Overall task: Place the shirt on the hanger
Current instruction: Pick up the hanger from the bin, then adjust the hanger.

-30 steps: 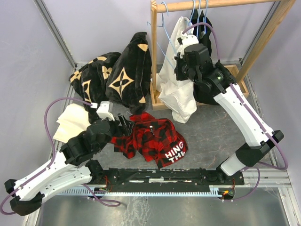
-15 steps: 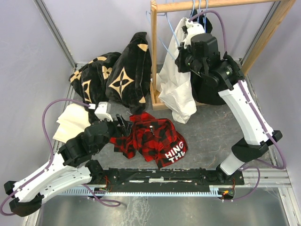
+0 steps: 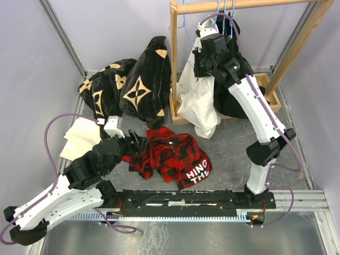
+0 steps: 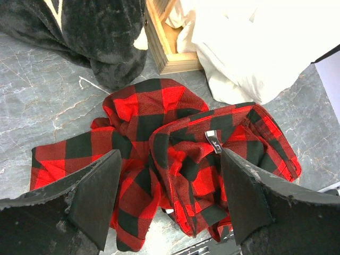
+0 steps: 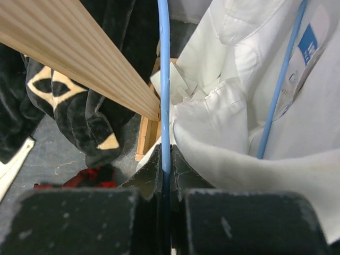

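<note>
My black left pincer (image 4: 170, 196) frames the crumpled red-and-black buffalo-plaid flannel shirt (image 4: 175, 159), which has white block letters along its lower edge in the top view. The thin light-blue wire hanger (image 5: 164, 79) runs down the centre of my right view, with a plain white cloth shirt (image 5: 239, 106) at its right. At the upper left of the top view, the black plush fabric (image 3: 138, 79) bears tan flower motifs.

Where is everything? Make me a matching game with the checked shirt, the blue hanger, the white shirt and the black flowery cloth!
Things:
1. shirt
2. hanger
3. white shirt
4. black flowery cloth

Places:
A. hanging under the wooden rail
B. pinched in the shut right pincer
C. heaped at the far left of the table
D. crumpled on the table below the open left pincer

Pairs: 1-D, 2-B, 3-A, 4-C
</note>
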Controlling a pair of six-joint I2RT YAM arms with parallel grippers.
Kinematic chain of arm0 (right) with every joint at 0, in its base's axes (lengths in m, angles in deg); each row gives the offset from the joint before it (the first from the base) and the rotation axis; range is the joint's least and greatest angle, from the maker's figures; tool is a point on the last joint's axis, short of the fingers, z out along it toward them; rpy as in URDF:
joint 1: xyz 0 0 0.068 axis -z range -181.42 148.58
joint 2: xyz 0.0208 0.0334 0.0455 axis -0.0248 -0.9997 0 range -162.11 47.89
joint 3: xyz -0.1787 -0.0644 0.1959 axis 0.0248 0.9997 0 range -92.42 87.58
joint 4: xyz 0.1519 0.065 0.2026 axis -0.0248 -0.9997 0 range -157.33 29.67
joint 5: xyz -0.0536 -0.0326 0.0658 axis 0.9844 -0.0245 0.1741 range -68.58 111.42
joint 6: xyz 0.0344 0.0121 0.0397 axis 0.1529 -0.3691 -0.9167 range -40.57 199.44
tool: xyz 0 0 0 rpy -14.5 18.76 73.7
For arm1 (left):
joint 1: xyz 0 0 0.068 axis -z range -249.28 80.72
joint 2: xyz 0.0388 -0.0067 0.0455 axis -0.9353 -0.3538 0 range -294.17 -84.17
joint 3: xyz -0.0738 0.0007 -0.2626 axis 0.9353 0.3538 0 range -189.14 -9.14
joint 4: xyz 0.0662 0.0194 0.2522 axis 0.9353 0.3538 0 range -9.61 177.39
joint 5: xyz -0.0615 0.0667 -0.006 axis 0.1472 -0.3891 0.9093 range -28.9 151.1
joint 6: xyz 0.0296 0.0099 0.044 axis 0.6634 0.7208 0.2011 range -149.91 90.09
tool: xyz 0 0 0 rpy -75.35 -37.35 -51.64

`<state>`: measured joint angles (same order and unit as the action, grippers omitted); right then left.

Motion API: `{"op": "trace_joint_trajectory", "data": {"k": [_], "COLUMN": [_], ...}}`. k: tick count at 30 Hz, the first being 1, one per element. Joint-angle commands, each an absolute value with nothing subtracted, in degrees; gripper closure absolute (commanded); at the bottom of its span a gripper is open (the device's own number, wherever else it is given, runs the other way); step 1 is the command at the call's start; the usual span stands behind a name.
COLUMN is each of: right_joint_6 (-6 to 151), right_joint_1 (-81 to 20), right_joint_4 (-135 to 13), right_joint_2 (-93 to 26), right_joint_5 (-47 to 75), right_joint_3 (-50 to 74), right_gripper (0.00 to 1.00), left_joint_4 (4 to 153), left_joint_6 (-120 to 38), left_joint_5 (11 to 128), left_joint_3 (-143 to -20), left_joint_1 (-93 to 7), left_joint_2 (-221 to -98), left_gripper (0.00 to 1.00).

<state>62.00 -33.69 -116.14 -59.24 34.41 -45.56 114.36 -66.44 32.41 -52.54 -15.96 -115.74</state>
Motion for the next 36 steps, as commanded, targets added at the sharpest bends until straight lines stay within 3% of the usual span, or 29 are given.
{"op": "trace_joint_trajectory", "data": {"k": [1, 7, 12, 19, 22, 25, 36], "right_joint_6": [61.3, 62.7, 67.2, 73.1, 76.1, 78.6, 81.2], "right_joint_1": [-33.4, -33.4, -33.4, -33.7, -33.7, -33.7, -33.7], "right_joint_4": [-114.8, -110.5, -103.5, -103.8, -106.5, -109.8, -125.0], "right_joint_2": [-56.5, -47.6, -34.4, -19.6, -13.8, -8.0, 3.1], "right_joint_5": [32.9, 28.9, 17.9, 8.8, 7.9, 7.8, 1.3], "right_joint_3": [-42.5, -27.3, -10.1, 4.3, 8.0, 10.3, 8.3], "right_gripper": [1.00, 1.00, 1.00, 1.00, 1.00, 1.00, 1.00], "left_joint_4": [113.8, 113.7, 112.6, 111.8, 111.9, 112.0, 111.4], "left_joint_6": [-68.5, -66.2, -62.0, -58.4, -55.6, -51.9, -37.0], "left_joint_5": [30.4, 31.0, 31.8, 32.7, 32.9, 33.9, 44.1], "left_joint_3": [-52.3, -52.7, -54.4, -57.3, -59.6, -62.5, -72.3], "left_joint_1": [-16.2, -16.2, -16.2, -16.2, -16.2, -16.2, -16.2], "left_joint_2": [-114.9, -114.9, -114.8, -116.6, -117.5, -118.1, -119.2], "left_gripper": [0.19, 0.18, 0.16, 0.12, 0.09, 0.00, 0.01]}}
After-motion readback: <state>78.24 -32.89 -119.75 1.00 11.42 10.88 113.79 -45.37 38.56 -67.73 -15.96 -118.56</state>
